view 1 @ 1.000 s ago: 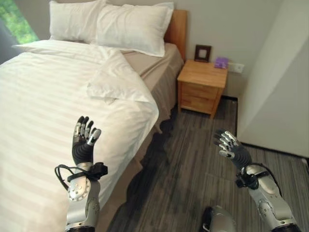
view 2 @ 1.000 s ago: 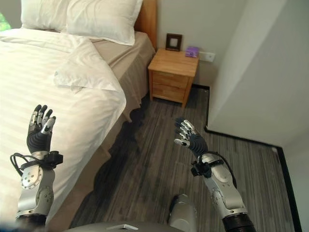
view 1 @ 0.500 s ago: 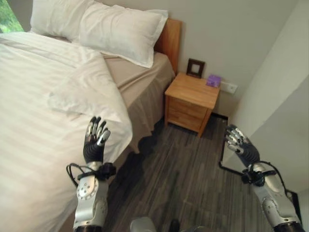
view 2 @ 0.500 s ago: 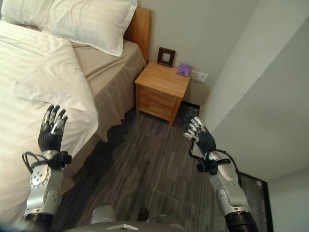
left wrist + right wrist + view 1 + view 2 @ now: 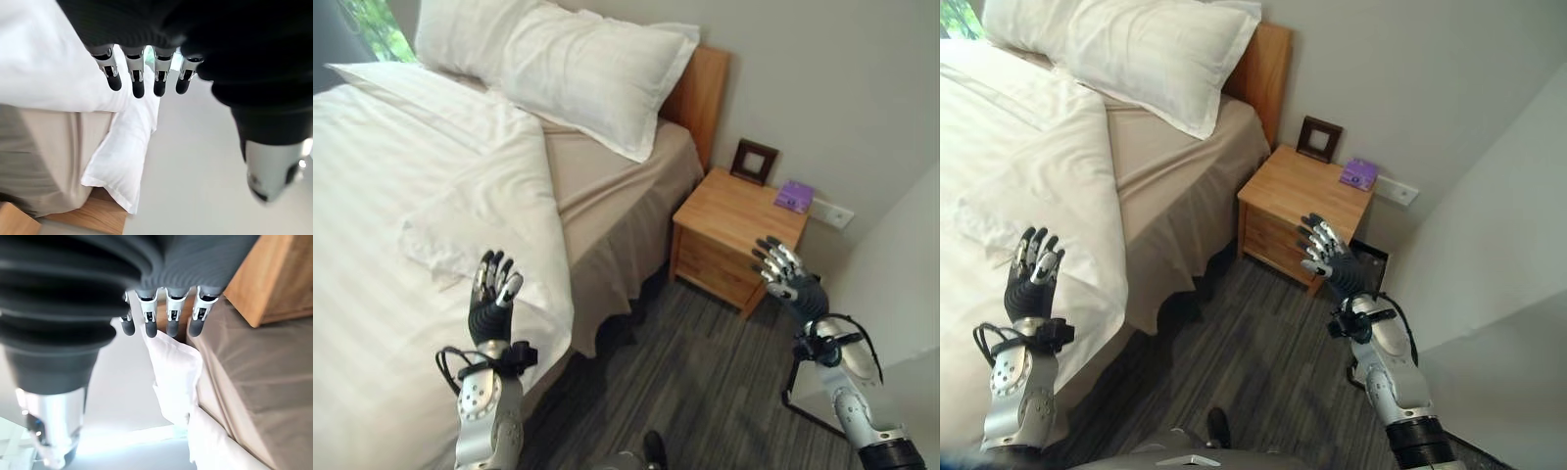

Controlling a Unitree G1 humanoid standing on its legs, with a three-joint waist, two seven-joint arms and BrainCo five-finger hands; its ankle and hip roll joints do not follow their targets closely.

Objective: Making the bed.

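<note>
White striped duvet (image 5: 421, 186), soft and light, lying folded back off tan sheet (image 5: 607, 181); gripping folded corner advisable, left hand (image 5: 490, 299) and right hand (image 5: 787, 279) hovering with fingers spread, empty.

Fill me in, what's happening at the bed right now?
Nothing is gripped yet. The left hand is raised open above the edge of the white duvet, which is folded back, baring the tan sheet beside the pillows. The right hand is open in the air in front of the wooden nightstand, which carries a picture frame and a purple box.
</note>
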